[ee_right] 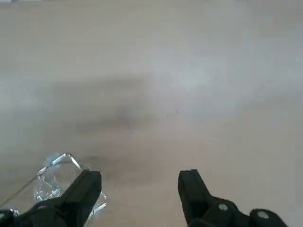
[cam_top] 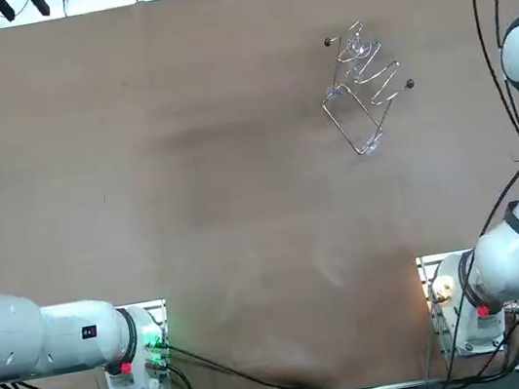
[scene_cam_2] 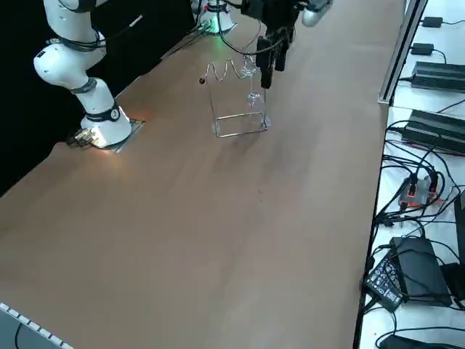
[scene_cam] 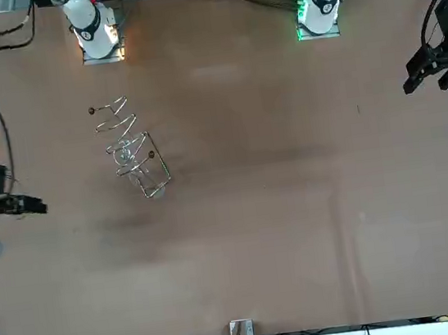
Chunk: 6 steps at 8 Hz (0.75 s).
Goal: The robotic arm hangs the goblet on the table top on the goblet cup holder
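Top view: wire goblet cup holder (cam_top: pixel 368 88) standing on the brown table (cam_top: pixel 186 167), in its far right part. Clear goblet (cam_top: pixel 357 46) caught in the holder's wavy top rail, at the far end.

Front view: same holder (scene_cam: pixel 136 158) with the goblet (scene_cam: pixel 122 153) inside its wires. Well apart from it, out by the table's edge on the robot's right: right gripper (scene_cam: pixel 35 207).

Right side view: goblet (scene_cam_2: pixel 253 96) hanging below the rail, off the table top. Nearer the camera, raised and pointing down: right gripper (scene_cam_2: pixel 272 69), overlapping 1 end of the holder (scene_cam_2: pixel 240 131).

Right wrist view: 2 fingers (ee_right: pixel 90 184) spread wide, nothing between them, bare table (ee_right: pixel 189 71) beyond. Goblet (ee_right: pixel 59 177) glinting just beside 1 finger; contact impossible to tell.
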Motion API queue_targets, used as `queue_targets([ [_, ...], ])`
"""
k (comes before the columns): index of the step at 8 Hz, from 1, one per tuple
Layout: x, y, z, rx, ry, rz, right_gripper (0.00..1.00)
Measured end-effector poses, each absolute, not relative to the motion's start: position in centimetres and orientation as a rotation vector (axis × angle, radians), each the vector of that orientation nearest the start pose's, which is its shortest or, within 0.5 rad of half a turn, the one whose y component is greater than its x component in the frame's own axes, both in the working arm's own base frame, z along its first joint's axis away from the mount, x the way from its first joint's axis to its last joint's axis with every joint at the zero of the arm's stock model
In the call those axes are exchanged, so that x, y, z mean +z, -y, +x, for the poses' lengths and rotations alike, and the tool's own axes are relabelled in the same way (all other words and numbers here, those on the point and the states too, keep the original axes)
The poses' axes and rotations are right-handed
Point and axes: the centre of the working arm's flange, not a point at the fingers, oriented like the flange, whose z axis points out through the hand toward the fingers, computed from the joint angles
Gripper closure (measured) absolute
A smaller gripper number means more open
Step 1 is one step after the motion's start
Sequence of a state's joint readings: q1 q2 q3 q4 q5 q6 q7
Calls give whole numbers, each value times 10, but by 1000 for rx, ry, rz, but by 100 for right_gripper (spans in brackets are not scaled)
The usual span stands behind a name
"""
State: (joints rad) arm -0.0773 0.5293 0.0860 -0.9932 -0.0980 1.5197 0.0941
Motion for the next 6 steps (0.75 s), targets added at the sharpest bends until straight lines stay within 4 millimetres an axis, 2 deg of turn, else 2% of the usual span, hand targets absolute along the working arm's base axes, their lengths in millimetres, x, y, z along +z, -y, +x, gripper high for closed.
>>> queue_targets([
  [1, 578, 33, 692, -86, -188, -3177, 0],
  [3, 604, 45, 667, -147, -222, -3144, 0],
  [6, 615, 51, 630, -15, -250, -3089, 0],
])
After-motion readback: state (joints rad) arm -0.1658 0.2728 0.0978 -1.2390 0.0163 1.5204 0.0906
